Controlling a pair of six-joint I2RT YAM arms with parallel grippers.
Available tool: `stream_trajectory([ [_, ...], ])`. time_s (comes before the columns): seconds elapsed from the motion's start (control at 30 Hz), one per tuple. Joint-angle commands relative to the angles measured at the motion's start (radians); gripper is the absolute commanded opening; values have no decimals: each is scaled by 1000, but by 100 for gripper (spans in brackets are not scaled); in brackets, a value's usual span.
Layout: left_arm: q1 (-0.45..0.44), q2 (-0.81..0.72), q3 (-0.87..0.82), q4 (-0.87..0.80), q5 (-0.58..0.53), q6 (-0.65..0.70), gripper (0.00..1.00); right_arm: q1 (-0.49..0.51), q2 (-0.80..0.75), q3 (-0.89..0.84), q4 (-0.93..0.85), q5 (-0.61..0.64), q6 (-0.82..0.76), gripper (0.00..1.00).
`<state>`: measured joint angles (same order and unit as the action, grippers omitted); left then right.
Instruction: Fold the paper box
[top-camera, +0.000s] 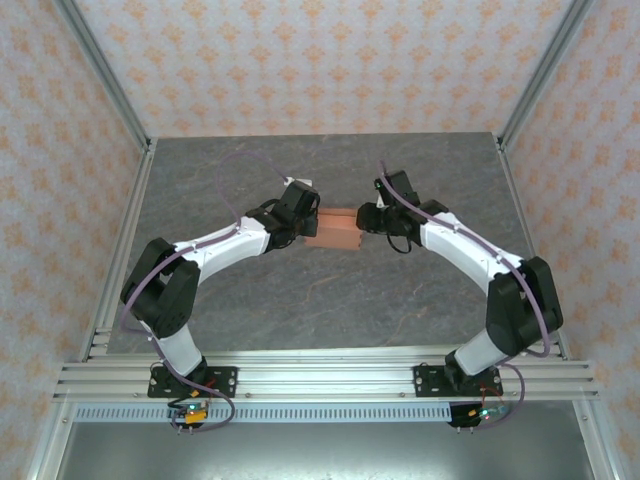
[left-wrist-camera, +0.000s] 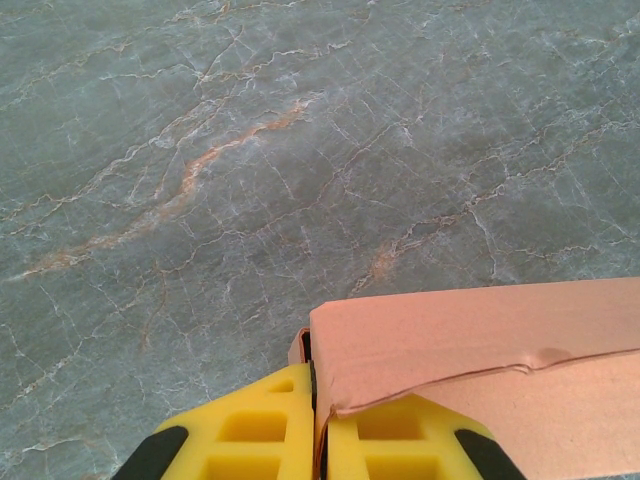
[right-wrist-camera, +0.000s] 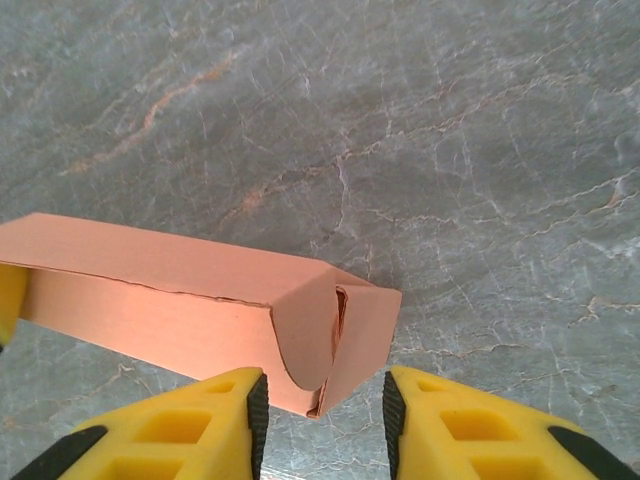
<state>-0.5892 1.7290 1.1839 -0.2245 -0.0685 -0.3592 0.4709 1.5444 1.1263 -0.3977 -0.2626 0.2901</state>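
The paper box (top-camera: 333, 229) is a salmon-orange card box, folded into a long rectangular shape, held above the grey marbled table between both arms. My left gripper (top-camera: 305, 222) is shut on its left end; in the left wrist view the yellow fingers (left-wrist-camera: 262, 432) pinch a thin card edge of the box (left-wrist-camera: 480, 340). My right gripper (top-camera: 367, 218) is open at the box's right end. In the right wrist view that end (right-wrist-camera: 335, 335), with a rounded flap tucked in, sits between the spread yellow fingers (right-wrist-camera: 200, 425) without being clamped.
The grey marbled table (top-camera: 300, 300) stretches around the box. Aluminium frame rails (top-camera: 320, 380) run along the near edge, and patterned walls (top-camera: 320, 60) enclose the back and sides.
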Motion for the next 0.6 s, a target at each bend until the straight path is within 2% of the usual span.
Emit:
stream_trajectory([
  [0.0,-6,60,-23,-146,24,-11,8,9,27,15,19,6,-12,33],
  [0.1,-6,58,-23,-149,22,-16,8,14,50,28,9,28,-13,18],
  [0.2,-6,61,-18,-159,16,-27,8,30,59,35,-3,39,-12,12],
  [0.43,-4,44,-30,-150,45,-107,8,83,53,9,-2,93,36,8],
  [0.47,-4,40,-31,-145,51,-112,8,81,53,9,-5,93,37,11],
  [0.53,-5,40,-27,-145,54,-110,8,82,48,24,-39,117,27,30],
  [0.57,-5,41,-25,-149,50,-105,8,82,40,31,-52,129,15,34],
])
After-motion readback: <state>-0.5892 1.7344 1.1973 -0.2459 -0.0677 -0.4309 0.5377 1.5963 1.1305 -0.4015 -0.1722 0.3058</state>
